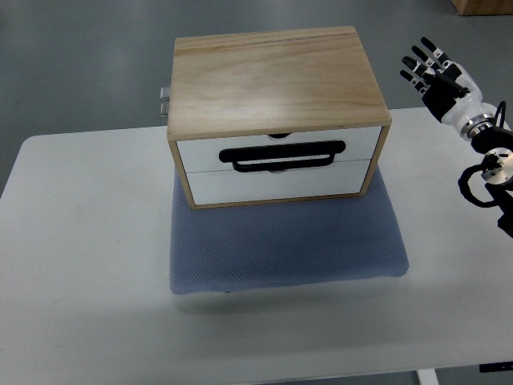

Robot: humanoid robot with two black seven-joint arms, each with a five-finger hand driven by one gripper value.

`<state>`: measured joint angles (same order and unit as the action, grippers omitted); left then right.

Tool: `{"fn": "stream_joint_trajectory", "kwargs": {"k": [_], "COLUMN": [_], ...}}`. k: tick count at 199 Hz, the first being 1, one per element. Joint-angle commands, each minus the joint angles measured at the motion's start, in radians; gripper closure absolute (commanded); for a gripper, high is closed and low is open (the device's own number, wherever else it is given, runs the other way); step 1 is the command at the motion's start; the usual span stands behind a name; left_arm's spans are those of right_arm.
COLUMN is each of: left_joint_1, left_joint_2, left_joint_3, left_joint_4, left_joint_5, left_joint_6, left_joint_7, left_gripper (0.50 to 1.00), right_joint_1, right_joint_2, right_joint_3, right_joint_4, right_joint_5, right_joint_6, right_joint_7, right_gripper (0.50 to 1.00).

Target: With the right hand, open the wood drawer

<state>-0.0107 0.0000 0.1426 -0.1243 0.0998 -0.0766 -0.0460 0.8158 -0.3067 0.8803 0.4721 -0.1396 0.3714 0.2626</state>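
Right hand [439,74] black with white-banded fingers [420,54], white wrist cuff, silver joint, black looped cable

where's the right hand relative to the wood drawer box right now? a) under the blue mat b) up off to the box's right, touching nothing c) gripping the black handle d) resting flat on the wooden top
b: the right hand hangs with fingers spread, off to the right of the wood drawer box, clear of its black handle and both closed drawer fronts.

The right hand [437,74] hovers, fingers spread, well right of the seemingly shut wood drawer [279,151] on a blue mat [288,245].
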Motion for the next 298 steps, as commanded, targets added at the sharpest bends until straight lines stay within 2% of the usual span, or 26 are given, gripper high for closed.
{"fn": "stream_joint_trajectory", "kwargs": {"k": [1,84,129,183,216,261,298], "left_joint_1": [0.000,0.000,0.000,0.000,0.000,0.000,0.000], "left_joint_2": [0.000,0.000,0.000,0.000,0.000,0.000,0.000], "left_joint_3": [0.000,0.000,0.000,0.000,0.000,0.000,0.000], "left_joint_4": [0.000,0.000,0.000,0.000,0.000,0.000,0.000], "left_joint_5": [0.000,0.000,0.000,0.000,0.000,0.000,0.000], "left_joint_6": [0.000,0.000,0.000,0.000,0.000,0.000,0.000], "left_joint_7": [0.000,0.000,0.000,0.000,0.000,0.000,0.000], "left_gripper": [0.500,0.500,0.500,0.500,0.500,0.500,0.500], "right_joint_1": [0.000,0.037,0.085,0.112,0.123,0.209,0.341], "right_joint_2": [-0.002,-0.060,-0.111,-0.123,-0.166,-0.264,-0.336], "right_joint_3": [0.000,-0.021,-0.027,-0.026,-0.060,-0.239,-0.443], "right_joint_4": [0.000,0.002,0.003,0.010,0.065,0.177,0.273], "right_joint_5": [0.000,0.000,-0.011,-0.015,-0.015,-0.008,-0.008], "right_joint_6": [0.001,0.007,0.080,0.086,0.083,0.089,0.192], "right_joint_7": [0.001,0.000,-0.008,-0.014,-0.014,-0.003,-0.002], "right_gripper": [0.554,0.556,0.556,0.556,0.556,0.556,0.556]}}
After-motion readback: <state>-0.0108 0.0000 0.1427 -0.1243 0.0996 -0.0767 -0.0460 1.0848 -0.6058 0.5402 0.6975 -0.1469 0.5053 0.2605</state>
